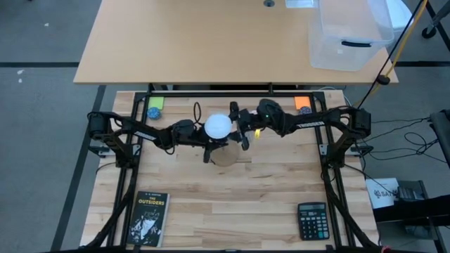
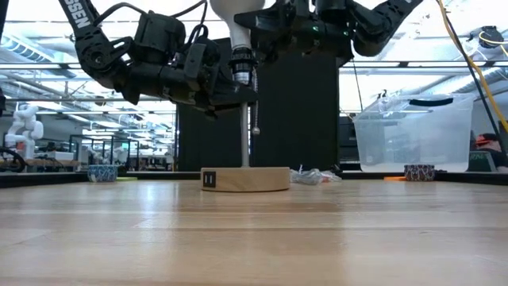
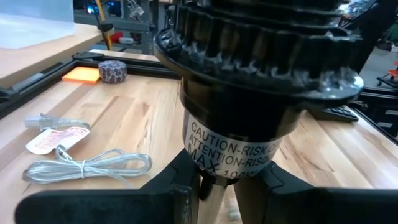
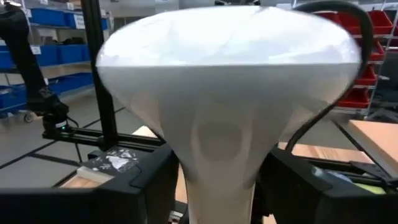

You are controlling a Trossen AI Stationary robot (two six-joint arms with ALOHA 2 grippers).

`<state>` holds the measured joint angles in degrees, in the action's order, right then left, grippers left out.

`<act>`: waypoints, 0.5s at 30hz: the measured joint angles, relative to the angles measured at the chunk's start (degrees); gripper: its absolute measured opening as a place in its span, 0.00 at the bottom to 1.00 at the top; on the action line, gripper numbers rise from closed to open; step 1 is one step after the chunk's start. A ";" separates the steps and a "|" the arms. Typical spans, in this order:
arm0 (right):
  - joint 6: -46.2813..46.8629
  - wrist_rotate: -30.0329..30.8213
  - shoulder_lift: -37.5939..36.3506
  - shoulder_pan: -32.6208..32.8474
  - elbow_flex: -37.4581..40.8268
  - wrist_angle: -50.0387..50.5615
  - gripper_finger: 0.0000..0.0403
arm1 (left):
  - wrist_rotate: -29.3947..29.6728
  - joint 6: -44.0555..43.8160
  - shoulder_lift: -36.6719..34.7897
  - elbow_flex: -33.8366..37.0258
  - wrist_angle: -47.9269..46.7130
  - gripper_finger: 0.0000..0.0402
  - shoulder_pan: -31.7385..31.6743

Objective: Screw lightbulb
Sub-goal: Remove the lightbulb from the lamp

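Overhead straight down on the table (image 1: 232, 204); low, level across it toward the room; wrist views pressed close against lightbulb (image 4: 224, 106) and socket (image 3: 261, 74), shared centre.

I have the lamp stand (image 1: 225, 156) mid-surface (image 1: 267, 204) as my landmark: the lightbulb (image 1: 218, 126) sits on top of it, left end effector (image 1: 208, 144) at its left, right end effector (image 1: 239, 131) at its right; book (image 1: 148, 218) front-left, calculator (image 1: 312, 220) front-right

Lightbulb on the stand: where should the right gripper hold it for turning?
Grip the lightbulb on its narrowing neck, fingers either side, coming in level from the right. The right gripper sits there now, while the left gripper steadies the black socket.
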<state>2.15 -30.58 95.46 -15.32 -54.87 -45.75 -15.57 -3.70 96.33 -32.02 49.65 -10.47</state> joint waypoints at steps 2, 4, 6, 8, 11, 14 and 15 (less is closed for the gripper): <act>-0.60 0.20 0.00 0.01 -0.57 0.93 0.54 | 0.00 -0.04 0.04 -0.15 0.05 0.18 0.06; -1.56 0.46 -0.02 0.05 -1.18 2.40 0.58 | 0.02 -0.02 0.07 -0.17 0.04 0.18 0.08; -2.25 0.57 -0.02 0.05 -1.47 4.11 0.63 | 0.04 -0.04 0.07 -0.17 0.07 0.18 0.10; -3.28 0.63 -0.03 0.05 -1.95 6.30 0.68 | 0.06 -0.04 0.07 -0.17 0.07 0.18 0.10; -6.02 0.63 -1.90 -0.01 -2.03 10.33 0.74 | 0.09 -0.06 0.07 -0.17 0.06 0.18 0.10; -9.15 0.61 -5.53 -0.03 -2.07 15.85 0.77 | 0.06 -0.06 0.07 -0.17 0.05 0.18 0.10; -10.35 0.59 -6.84 -0.03 -2.07 18.12 0.78 | 0.06 0.01 0.07 -0.17 0.06 0.18 0.10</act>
<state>-8.20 -29.99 88.62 -15.35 -56.95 -27.63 -15.51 -3.70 96.40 -32.18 49.71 -10.37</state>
